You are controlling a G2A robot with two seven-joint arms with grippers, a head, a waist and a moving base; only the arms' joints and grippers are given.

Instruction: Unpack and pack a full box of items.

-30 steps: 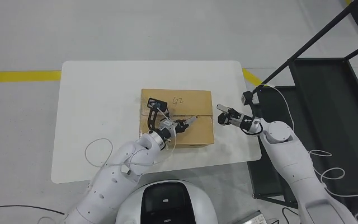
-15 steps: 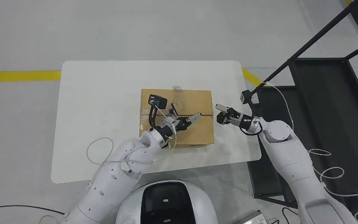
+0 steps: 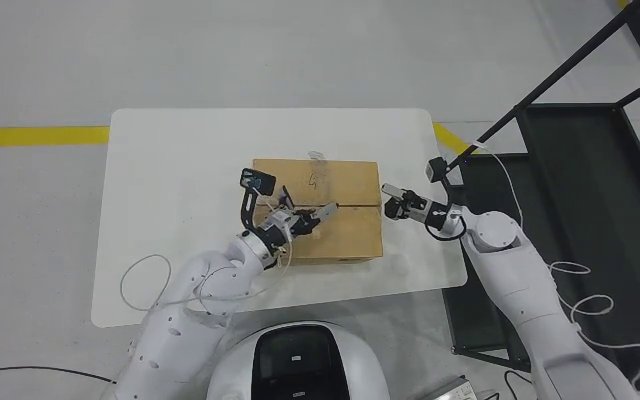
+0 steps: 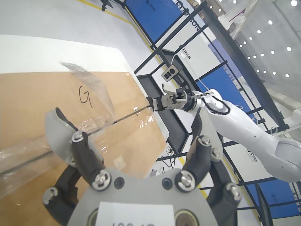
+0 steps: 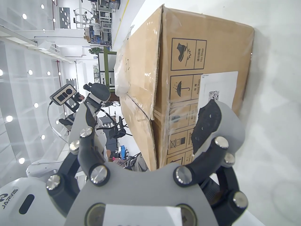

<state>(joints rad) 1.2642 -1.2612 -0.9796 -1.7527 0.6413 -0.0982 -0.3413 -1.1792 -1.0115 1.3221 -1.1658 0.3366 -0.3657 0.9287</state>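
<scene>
A closed cardboard box (image 3: 345, 235) marked with black handwriting sits mid-table. My left gripper (image 3: 312, 214) hovers open above the centre seam of its top. In the left wrist view the box top (image 4: 35, 99) lies under the left gripper (image 4: 128, 128). A strip of clear tape (image 4: 98, 88) is peeled up from the seam and lies across the box top toward the far edge. A loose tape end (image 3: 318, 157) stands up at the box's far edge. My right gripper (image 3: 390, 195) stands open beside the box's right end. Its wrist view faces the labelled end face (image 5: 202, 66) just past the right gripper (image 5: 155, 99).
The white table (image 3: 170, 180) has bare room left of the box and behind it. A black metal rack (image 3: 570, 180) stands just off the table's right edge. A thin cable loop (image 3: 140, 285) hangs over the near left part of the table.
My left gripper has drawn back leftward along the seam, and a tape end has come up at the box's far edge. The right gripper edged slightly closer to the box's end.
</scene>
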